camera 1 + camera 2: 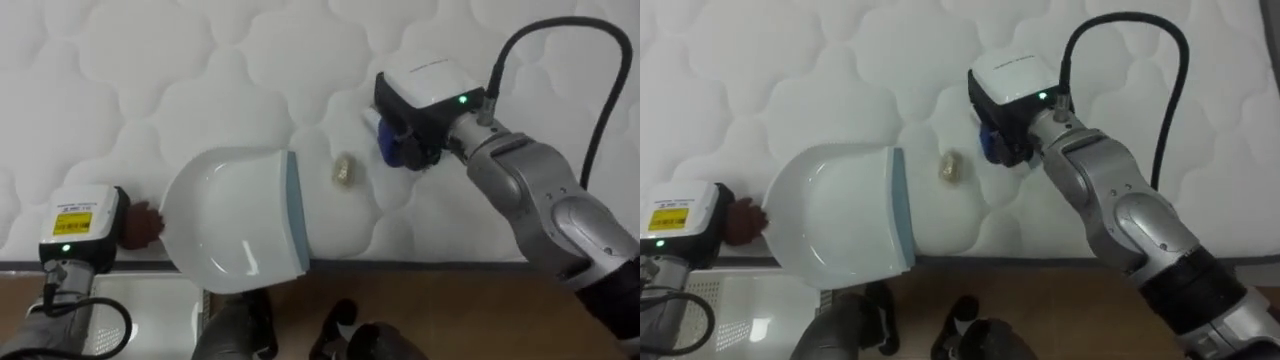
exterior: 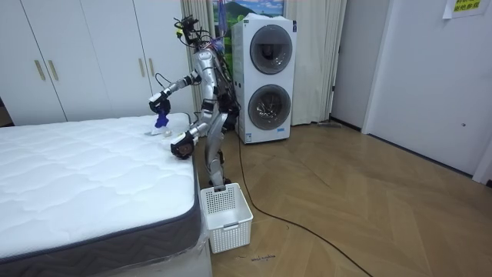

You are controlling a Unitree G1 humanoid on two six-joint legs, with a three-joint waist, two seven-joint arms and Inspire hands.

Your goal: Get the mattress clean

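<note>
A white dustpan (image 1: 240,222) with a pale blue lip lies on the quilted white mattress (image 1: 150,80) at its near edge, mouth facing right. My left hand (image 1: 118,222) is shut on its reddish handle (image 1: 146,224). A small crumpled tan scrap (image 1: 345,172) lies on the mattress just right of the lip. Further right, my right hand (image 1: 418,132) is shut on a blue brush (image 1: 388,146), a short way beyond the scrap. In the room view I stand at the bed's side with the brush (image 2: 161,120) over the mattress.
The mattress's dark edge (image 1: 420,264) runs along the bottom, with wooden floor below it. A white slatted basket (image 2: 225,215) stands on the floor by my feet. Stacked washing machines (image 2: 265,81) are behind me, and white wardrobes (image 2: 77,61) line the wall beyond the bed.
</note>
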